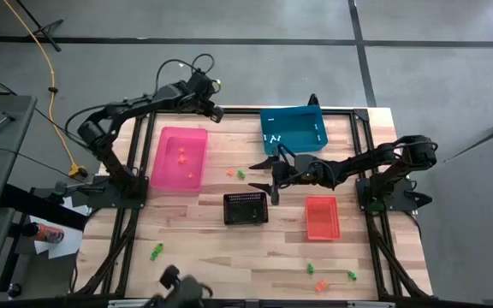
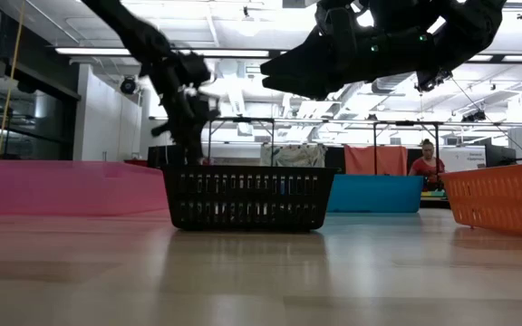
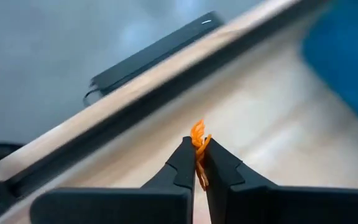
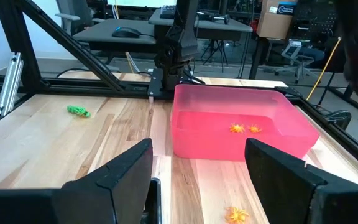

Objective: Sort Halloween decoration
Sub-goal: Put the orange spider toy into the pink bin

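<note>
My left gripper [image 3: 196, 148] is shut on a small orange trinket [image 3: 197, 135] and hangs over the table's far edge, between the pink bin [image 1: 178, 158] and the blue bin [image 1: 294, 128]; the left wrist view shows it at my left gripper [image 1: 216, 111]. Orange trinkets [image 4: 237, 129] lie on the pink bin's floor. White ones [image 1: 272, 139] lie in the blue bin. My right gripper [image 1: 270, 174] stands open above mid-table, its fingers level and pointing toward the pink bin [image 4: 235, 127]. An orange [image 1: 229, 173] and a green trinket [image 1: 240, 174] lie on the table in front of it. My left gripper pinches the orange trinket between its two fingertips [image 3: 185, 155]. The trinket's upper part [image 3: 197, 130] sticks out beyond the tips. The fingers slant downward toward the table's far edge. The trinket is lifted clear of the wooden table.
A black basket [image 1: 245, 208] and a red bin [image 1: 321, 216] stand near mid-table. Loose trinkets lie toward the near edge: a green one [image 1: 157, 251] at the left, an orange one [image 1: 311, 268] and two green ones [image 1: 351, 275] at the right. A person [image 2: 423, 161] sits beyond the table.
</note>
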Available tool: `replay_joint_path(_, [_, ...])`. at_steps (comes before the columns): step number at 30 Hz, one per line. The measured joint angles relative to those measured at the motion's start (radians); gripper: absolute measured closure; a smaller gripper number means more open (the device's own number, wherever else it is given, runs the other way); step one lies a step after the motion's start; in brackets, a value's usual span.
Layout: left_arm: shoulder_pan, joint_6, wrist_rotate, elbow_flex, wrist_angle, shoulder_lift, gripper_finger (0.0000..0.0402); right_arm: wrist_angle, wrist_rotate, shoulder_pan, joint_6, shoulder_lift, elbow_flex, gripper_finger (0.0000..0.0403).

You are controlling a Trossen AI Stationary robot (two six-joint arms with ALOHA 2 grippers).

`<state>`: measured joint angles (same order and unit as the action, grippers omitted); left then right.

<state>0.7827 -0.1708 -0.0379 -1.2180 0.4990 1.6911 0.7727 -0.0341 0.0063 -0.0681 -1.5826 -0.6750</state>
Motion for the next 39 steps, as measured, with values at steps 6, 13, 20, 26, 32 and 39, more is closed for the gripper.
replay_joint_path(6, [-0.193, 0.017, 0.003, 0.16, -0.116, -0.193, 0.0401, -0.008, 0.0, 0.0, 0.0, 0.0, 0.0, 0.0151])
replay_joint_path(13, [-0.491, -0.066, -0.02, 0.551, -0.517, -0.449, 0.0401, -0.013, 0.0, 0.002, 0.016, 0.0, 0.0, 0.0151])
replay_joint_path(20, [-0.769, 0.02, -0.141, 0.868, -1.079, -0.621, 0.0401, 0.02, 0.002, 0.003, 0.026, 0.0, 0.0, 0.0151])
replay_joint_path(26, [-0.865, 0.12, -0.182, 0.931, -1.239, -0.658, 0.0401, 0.084, 0.047, 0.007, 0.045, 0.0, 0.0, 0.0151])
replay_joint_path(32, [-0.894, 0.166, -0.191, 0.931, -1.252, -0.657, 0.0401, 0.172, 0.048, 0.008, 0.043, 0.0, 0.0, 0.0151])
replay_joint_path(39, [-0.895, 0.211, -0.192, 0.931, -1.253, -0.657, 0.0401, 0.145, 0.047, 0.006, 0.035, 0.0, 0.0, 0.0151])
